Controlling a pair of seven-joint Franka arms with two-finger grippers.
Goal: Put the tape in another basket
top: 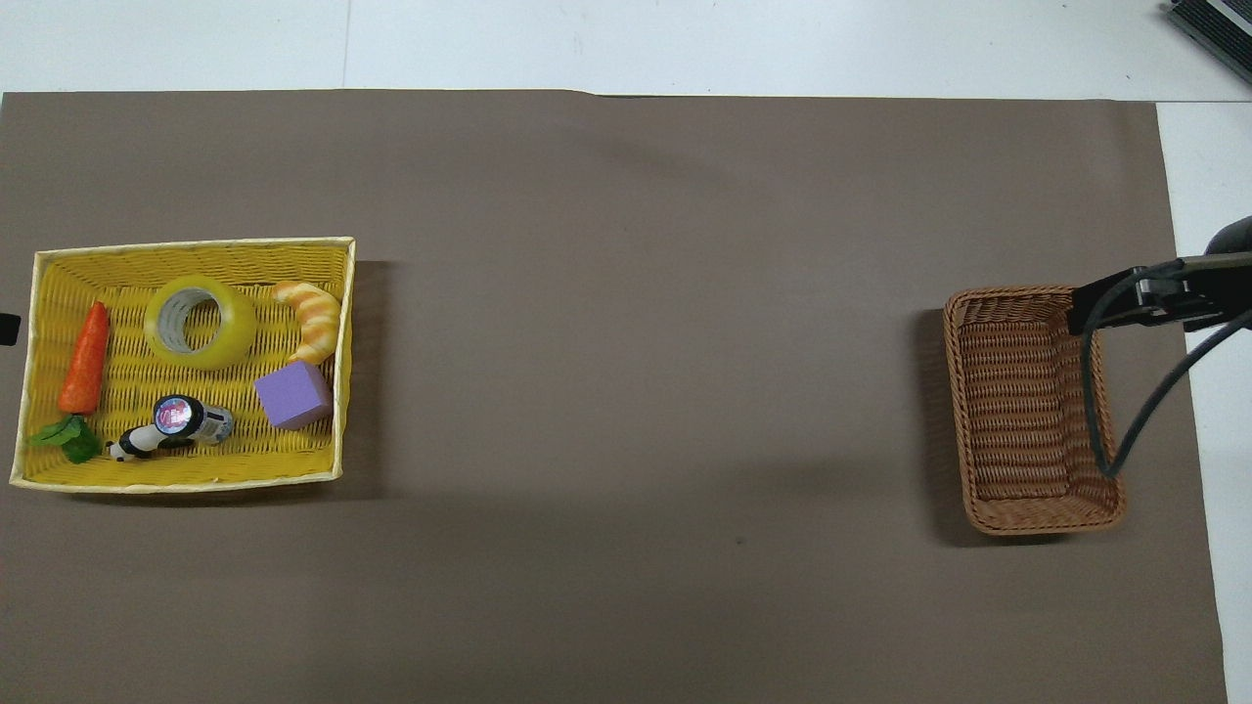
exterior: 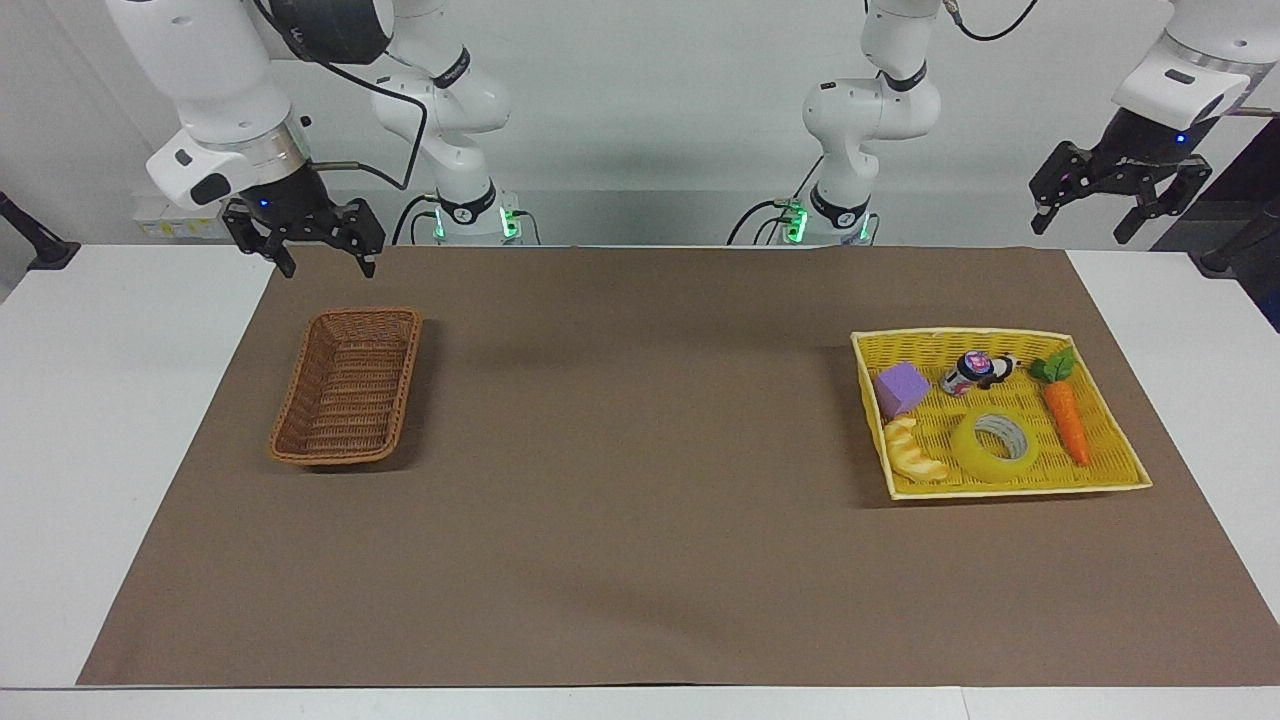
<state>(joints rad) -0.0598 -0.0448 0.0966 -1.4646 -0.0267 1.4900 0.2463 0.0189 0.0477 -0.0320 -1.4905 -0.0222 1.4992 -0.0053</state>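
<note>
From overhead, the right arm's cable crosses one rim of the brown basket [top: 1029,411]. The tape [exterior: 993,447] lies in the yellow tray [exterior: 1010,340] beside a carrot [exterior: 1066,418], well apart from both grippers. The left gripper [exterior: 1122,207] and right gripper [exterior: 318,244] hang raised, fingers spread, holding nothing.

Tape roll [exterior: 993,447] is see-through yellow with a grey-white core, sitting in a bright yellow woven tray [exterior: 1115,476] alongside an orange carrot [exterior: 1066,420] with green leaves, a purple cube [exterior: 901,388] and a pale yellow croissant toy [exterior: 915,453]. The wicker basket [exterior: 347,390] at centre left of the frame is brown weave on a plain brown mat [exterior: 640,480], and the table [exterior: 110,400] is white.
</note>
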